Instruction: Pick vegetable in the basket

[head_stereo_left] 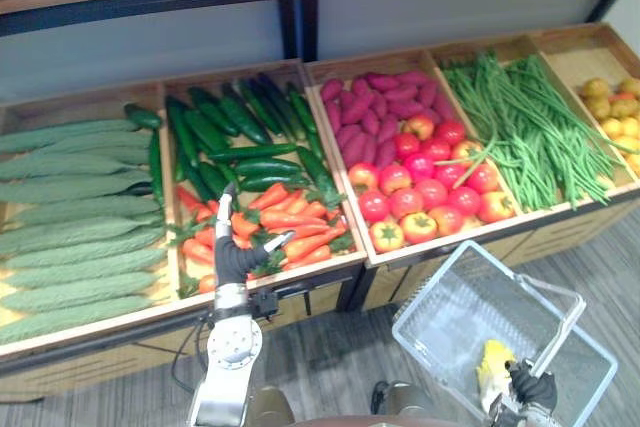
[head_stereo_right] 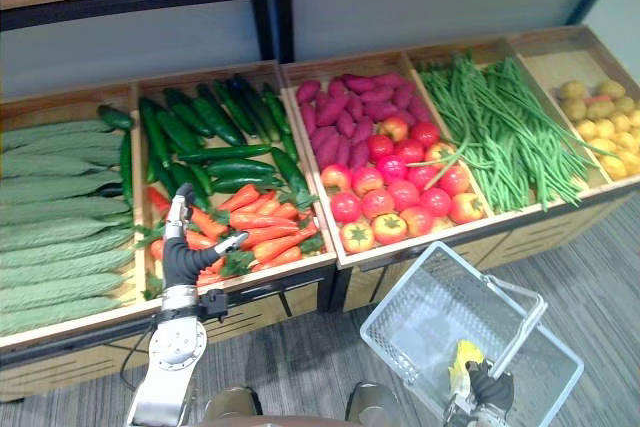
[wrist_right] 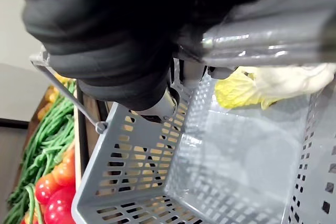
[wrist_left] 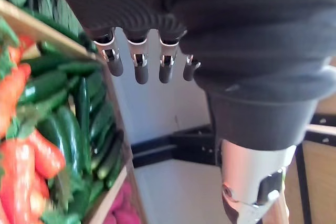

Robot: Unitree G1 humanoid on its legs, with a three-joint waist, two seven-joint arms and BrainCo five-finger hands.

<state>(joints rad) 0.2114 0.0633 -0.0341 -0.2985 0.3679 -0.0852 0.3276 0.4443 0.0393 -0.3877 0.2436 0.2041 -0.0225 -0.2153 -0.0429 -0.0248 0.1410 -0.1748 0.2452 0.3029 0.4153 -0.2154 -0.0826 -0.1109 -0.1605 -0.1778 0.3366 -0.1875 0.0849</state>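
My left hand (head_stereo_left: 236, 255) hovers over the orange carrots (head_stereo_left: 290, 227) in the second crate of the wooden stand, open, one finger raised and the thumb out to the side. In the left wrist view its fingers (wrist_left: 139, 65) hang straight and hold nothing, with carrots (wrist_left: 21, 166) and dark cucumbers (wrist_left: 68, 124) below. My right hand (head_stereo_left: 533, 387) is shut on the grey handle (wrist_right: 273, 40) of a grey plastic basket (head_stereo_left: 450, 317) held low at the right. A yellow-white leafy vegetable (head_stereo_left: 493, 367) lies in the basket.
The stand holds long pale-green gourds (head_stereo_left: 70, 217) at left, dark cucumbers (head_stereo_left: 230, 137) behind the carrots, purple sweet potatoes (head_stereo_left: 375, 107), red tomatoes (head_stereo_left: 420, 187), green beans (head_stereo_left: 530, 127) and yellow potatoes (head_stereo_left: 615, 107). A shelf runs above. Grey floor lies in front.
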